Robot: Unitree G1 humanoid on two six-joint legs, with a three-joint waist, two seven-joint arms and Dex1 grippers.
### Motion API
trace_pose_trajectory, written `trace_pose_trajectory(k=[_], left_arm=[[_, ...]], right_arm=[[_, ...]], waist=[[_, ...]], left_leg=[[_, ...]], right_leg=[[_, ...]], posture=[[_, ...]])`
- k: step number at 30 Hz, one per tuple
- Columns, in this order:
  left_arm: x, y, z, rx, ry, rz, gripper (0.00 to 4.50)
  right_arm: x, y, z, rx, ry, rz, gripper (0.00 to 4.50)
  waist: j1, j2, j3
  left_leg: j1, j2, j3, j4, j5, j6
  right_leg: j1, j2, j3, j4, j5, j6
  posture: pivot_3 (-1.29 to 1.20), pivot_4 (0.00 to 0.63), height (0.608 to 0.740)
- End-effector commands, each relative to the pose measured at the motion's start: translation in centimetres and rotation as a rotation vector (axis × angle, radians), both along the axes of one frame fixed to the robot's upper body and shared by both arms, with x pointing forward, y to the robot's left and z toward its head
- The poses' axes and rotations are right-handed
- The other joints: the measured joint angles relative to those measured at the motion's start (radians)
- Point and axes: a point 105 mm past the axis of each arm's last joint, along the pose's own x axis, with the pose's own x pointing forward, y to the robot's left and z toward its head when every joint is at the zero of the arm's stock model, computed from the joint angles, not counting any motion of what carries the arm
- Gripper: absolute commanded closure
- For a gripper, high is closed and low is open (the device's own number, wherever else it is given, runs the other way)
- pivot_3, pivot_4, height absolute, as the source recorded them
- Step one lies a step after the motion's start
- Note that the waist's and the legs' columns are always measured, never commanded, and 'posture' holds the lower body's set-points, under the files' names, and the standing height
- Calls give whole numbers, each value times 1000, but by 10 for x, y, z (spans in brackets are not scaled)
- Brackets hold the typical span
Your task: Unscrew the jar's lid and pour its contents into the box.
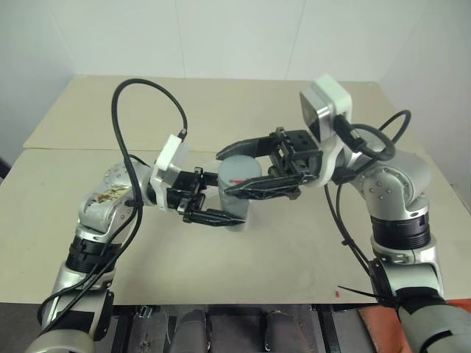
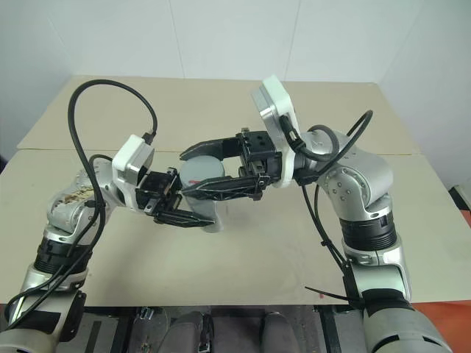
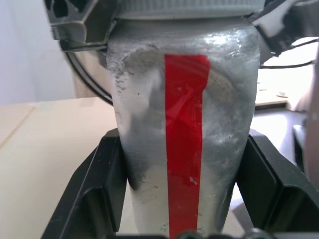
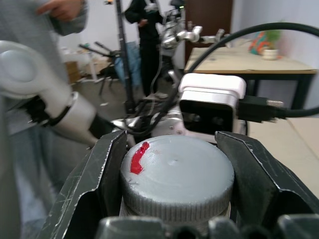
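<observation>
Left gripper (image 1: 210, 208) clamped low on the jar (image 1: 237, 193), one finger to each side of the silvery body with the red stripe facing the wrist camera — jar held upright, raised above the table (image 1: 243, 257), between the two arms. Looks light and rigid, but thin-walled: dented, crinkled skin on the body suggests metal that buckles under a hard squeeze, so a firm but not crushing hold on the lower half seems wise. Smooth surface, probably slippery under twisting. Right gripper (image 1: 250, 170) closed on the lid (image 4: 175, 172) from the side, fingers against its ribbed rim — the ridges the best purchase for turning. Lid still seated, flat top with a red mark. Unscrewing apparently about to begin.
</observation>
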Motion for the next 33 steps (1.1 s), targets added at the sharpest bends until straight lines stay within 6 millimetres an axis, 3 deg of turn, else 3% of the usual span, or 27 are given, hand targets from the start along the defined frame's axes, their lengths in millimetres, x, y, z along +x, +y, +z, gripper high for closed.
trace_pose_trajectory(k=[1, 3, 8, 9, 16, 24, 29, 33], left_arm=[[-5, 5, 21, -47, -83, -40, 1762], [-5, 5, 20, -42, -88, -46, 1762], [-1, 7, 19, -38, -86, -27, 1762], [-1, 8, 18, -33, -88, -20, 1762], [6, 17, 21, -33, -94, 45, 1762], [34, 35, 8, -33, -89, 320, 1762], [61, 29, 1, -32, -114, 547, 1762], [70, 18, -2, -29, -139, 658, 1762]], right_arm=[[-5, -3, -3, -24, -25, 63, 1691], [-4, -2, -2, -19, -32, 65, 1691], [2, -1, 2, 15, -51, 17, 85], [3, -2, 4, 25, -55, 5, 32], [12, -13, 11, 86, -69, -138, 32], [23, -24, 3, 81, -133, -419, 32], [36, -23, 10, 139, -138, -626, 32], [43, -11, 17, 171, -84, -756, 32]], waist=[[0, 0, 0], [0, 0, 0], [1, 0, 0], [1, 0, 0], [3, 0, 0], [7, 0, 0], [11, 0, 0], [13, 0, 0]], left_leg=[[0, 0, 0, 0, 0, 0], [0, 0, 0, 0, 0, 0], [0, 0, 0, 0, 0, 0], [0, 0, 0, 0, 0, 0], [0, 0, -1, 0, 0, 0], [0, 0, -1, 0, 0, 0], [0, 0, -1, 1, 0, 0], [-1, 0, 0, 0, 0, -1]], right_leg=[[0, 0, 0, 0, 0, 0], [0, 0, 0, 0, 0, 0], [0, 0, 0, 0, 0, 0], [0, 0, 0, 0, 0, 0], [0, 0, 0, 0, 0, 0], [0, 0, 0, 0, 0, 0], [-1, 0, 0, 1, 0, 0], [-1, 0, 0, 1, 0, 0]], posture=[[0, 150, 740], [0, 150, 740], [0, 150, 740], [0, 150, 740], [0, 150, 740], [0, 150, 740], [0, 150, 740], [0, 150, 740]])
